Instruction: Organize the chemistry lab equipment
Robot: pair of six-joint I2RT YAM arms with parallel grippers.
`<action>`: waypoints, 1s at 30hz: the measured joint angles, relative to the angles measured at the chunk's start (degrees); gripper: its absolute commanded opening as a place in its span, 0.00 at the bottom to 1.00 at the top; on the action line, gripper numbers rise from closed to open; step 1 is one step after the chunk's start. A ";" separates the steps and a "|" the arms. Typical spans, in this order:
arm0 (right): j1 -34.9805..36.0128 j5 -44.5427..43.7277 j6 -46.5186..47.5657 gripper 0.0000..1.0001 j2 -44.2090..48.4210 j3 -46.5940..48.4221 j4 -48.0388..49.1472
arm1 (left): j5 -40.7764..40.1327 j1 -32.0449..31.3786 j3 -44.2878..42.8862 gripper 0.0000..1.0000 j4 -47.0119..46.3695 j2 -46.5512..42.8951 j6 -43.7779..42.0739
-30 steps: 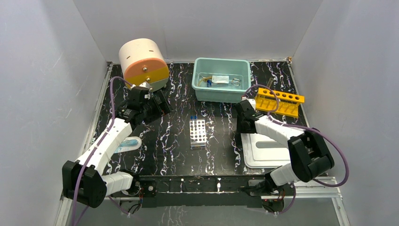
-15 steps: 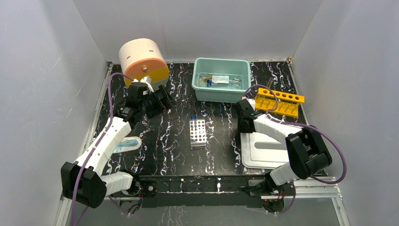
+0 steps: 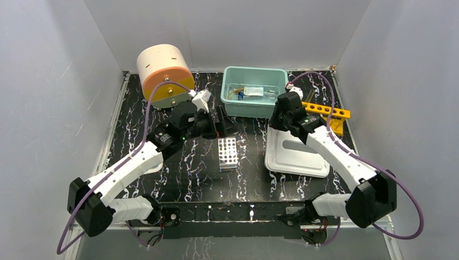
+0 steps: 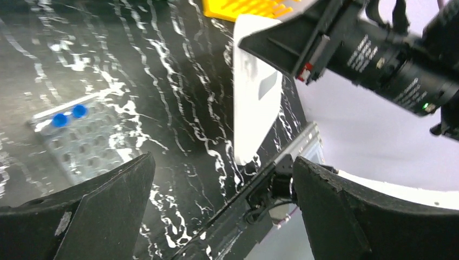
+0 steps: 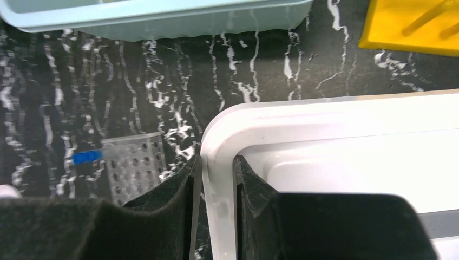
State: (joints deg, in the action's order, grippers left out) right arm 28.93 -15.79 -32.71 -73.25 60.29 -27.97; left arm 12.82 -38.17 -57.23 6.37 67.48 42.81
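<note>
White arms (image 3: 127,165), black pincers (image 4: 222,184) (image 5: 217,179), purple cables (image 3: 157,92)

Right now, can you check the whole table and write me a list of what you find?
Surface: black marbled table, lid on its right half.
Job's things: well plate mid-table; small items in the bin, too small to name.
Clutter: drum, yellow rack at the back.
Grippers: left gripper, jaws open, empty; right gripper, jaws shut on the lid's rim.
Cables: purple cable looping off each arm.
Surroundings: grey walls on three sides.
</note>
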 measured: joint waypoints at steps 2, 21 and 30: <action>-0.02 1.22 -1.77 0.14 0.98 1.03 -0.90 | 0.02 -2.62 0.00 0.98 -1.66 0.81 -0.13; -0.63 12.68 -15.34 0.14 3.37 4.72 -3.63 | 0.98 -11.02 -4.28 0.80 -3.52 16.24 2.27; -0.79 14.73 -17.79 0.14 3.39 4.87 -0.98 | 5.18 -11.19 -4.46 0.66 -7.87 17.16 3.87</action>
State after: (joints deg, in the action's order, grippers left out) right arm 28.14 -1.06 -50.50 -69.87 65.17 -28.95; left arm 18.00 -49.36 -61.69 -1.50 84.64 46.68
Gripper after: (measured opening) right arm 0.300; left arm 0.730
